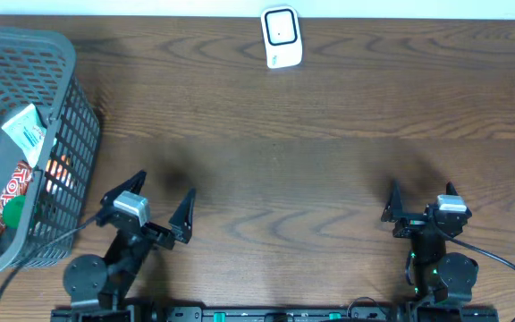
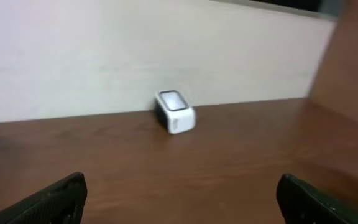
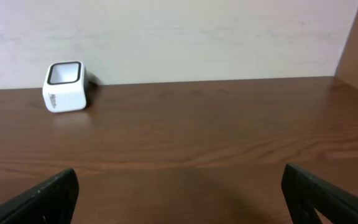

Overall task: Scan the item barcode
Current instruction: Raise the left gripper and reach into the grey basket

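Wide-spread, empty left tool (image 1: 164, 186) and right tool (image 1: 422, 190); white barcode scanner (image 1: 282, 38) at far edge of desk (image 1: 275, 152); grey basket (image 1: 77, 121) cut off at left, its packets (image 1: 23, 130) partly hidden.

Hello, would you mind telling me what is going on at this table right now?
Two robot arms are set up to scan an item's barcode, but nothing has been picked up yet. The left pincer and the right pincer both stand open and empty near the front edge of the table. The packaged items lie in the grey basket at the left, and the white scanner sits at the far edge by the wall.
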